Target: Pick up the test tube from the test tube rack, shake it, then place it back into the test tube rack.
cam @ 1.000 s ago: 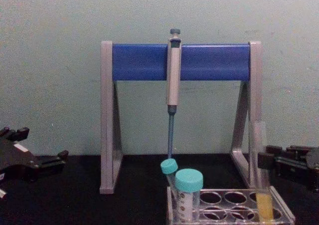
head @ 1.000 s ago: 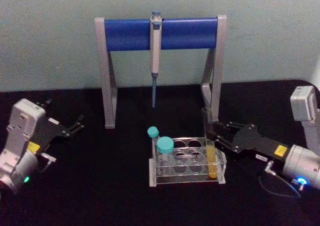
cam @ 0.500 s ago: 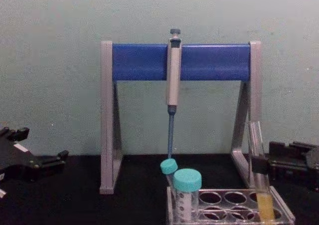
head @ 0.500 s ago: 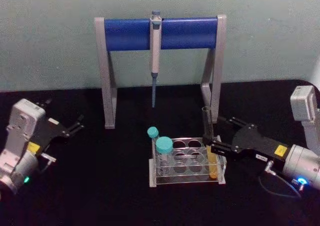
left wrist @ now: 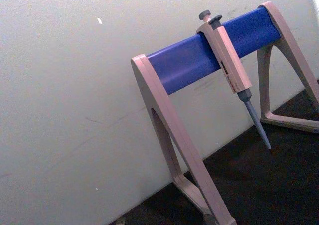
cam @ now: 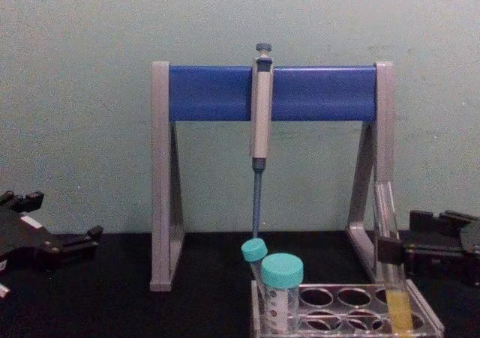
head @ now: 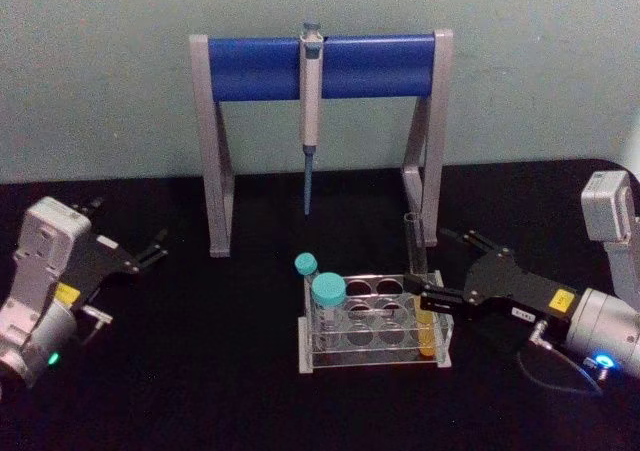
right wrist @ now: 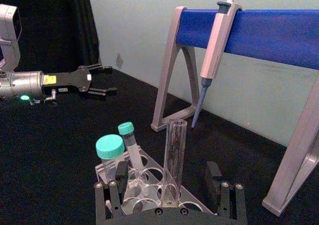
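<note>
You have the test tube (head: 417, 271) standing upright in a hole at the right end of the rack (head: 372, 323), the end farthest from the two teal-capped tubes (head: 322, 296), and its open glass top rises well clear of the rack, so there is bare wall above the yellow-orange liquid in its lower part. The rack sits on the black table (head: 200, 371) just in front of the pipette stand (head: 320, 66), whose hanging pipette (head: 310, 91) ends above and behind the rack, so a straight lift should miss it, as far as I can judge. Your right claw (head: 428, 302) reaches in level from the right side of the rack. In the right wrist view the tube (right wrist: 173, 160) stands between the two fingers (right wrist: 110, 197), which sit apart on either side of it with a gap showing on each side. In the chest view one finger (cam: 388, 249) crosses the glass just above the liquid, but I cannot tell whether that finger touches the glass. The claw has just let go of the tube; the tube's bottom rests down in its hole, so it is put back. Your left claw (head: 152, 251) is parked far to the left of the rack, its fingers spread and holding nothing.
</note>
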You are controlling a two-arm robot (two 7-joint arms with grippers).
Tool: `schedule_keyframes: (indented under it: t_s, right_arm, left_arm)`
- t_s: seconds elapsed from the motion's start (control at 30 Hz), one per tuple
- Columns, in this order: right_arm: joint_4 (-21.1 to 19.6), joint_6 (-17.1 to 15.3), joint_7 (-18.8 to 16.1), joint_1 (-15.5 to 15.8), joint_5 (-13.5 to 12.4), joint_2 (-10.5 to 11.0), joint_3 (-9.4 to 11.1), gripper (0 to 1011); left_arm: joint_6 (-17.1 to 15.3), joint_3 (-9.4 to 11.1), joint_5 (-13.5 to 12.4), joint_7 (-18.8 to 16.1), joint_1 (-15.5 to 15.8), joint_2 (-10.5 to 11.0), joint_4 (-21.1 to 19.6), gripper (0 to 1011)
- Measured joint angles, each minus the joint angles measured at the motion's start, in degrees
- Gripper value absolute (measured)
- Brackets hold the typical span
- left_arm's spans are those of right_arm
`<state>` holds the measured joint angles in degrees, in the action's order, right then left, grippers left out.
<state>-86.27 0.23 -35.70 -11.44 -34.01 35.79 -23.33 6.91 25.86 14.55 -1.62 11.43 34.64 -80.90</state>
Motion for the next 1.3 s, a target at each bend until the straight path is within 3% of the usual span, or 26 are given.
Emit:
schedule_keyframes:
  t_s: [0.27, 0.47, 0.57, 0.67, 0.77, 0.87, 0.9, 1.03, 1.3]
  right_arm:
    - [-0.5, 0.6, 0.4, 0.3, 0.2, 0.0, 0.2, 1000]
    - [-3.5, 4.1, 2.8, 2.6, 0.3, -0.4, 3.0, 1000]
    - [-5.8, 6.3, 5.6, 4.4, 0.7, -0.9, 5.2, 1000]
    - [-8.1, 8.1, 10.9, 6.5, 3.0, -1.8, 7.6, 1000]
    - [-10.5, 8.2, 19.6, 8.6, 8.0, -3.3, 9.9, 1000]
    - [-11.1, 6.2, 24.4, 9.2, 10.9, -4.4, 10.7, 1000]
    - [-11.1, 3.7, 27.1, 9.2, 12.4, -5.1, 10.9, 1000]
    - [-9.9, -2.6, 32.3, 8.6, 15.2, -6.7, 10.7, 1000]
    - [-5.8, -10.1, 34.7, 6.9, 17.3, -9.3, 9.8, 1000]
  left_arm:
    - [0.0, 0.0, 0.0, 0.0, 0.0, 0.0, 0.0, 1001]
    - [0.0, 0.0, 0.0, 0.0, 0.0, 0.0, 0.0, 1001]
    - [0.0, 0.0, 0.0, 0.0, 0.0, 0.0, 0.0, 1001]
    - [0.0, 0.0, 0.0, 0.0, 0.0, 0.0, 0.0, 1001]
    - [0.0, 0.0, 0.0, 0.0, 0.0, 0.0, 0.0, 1001]
    - [0.0, 0.0, 0.0, 0.0, 0.0, 0.0, 0.0, 1001]
    - [0.0, 0.0, 0.0, 0.0, 0.0, 0.0, 0.0, 1001]
    - [0.0, 0.0, 0.0, 0.0, 0.0, 0.0, 0.0, 1001]
    - [0.0, 0.0, 0.0, 0.0, 0.0, 0.0, 0.0, 1001]
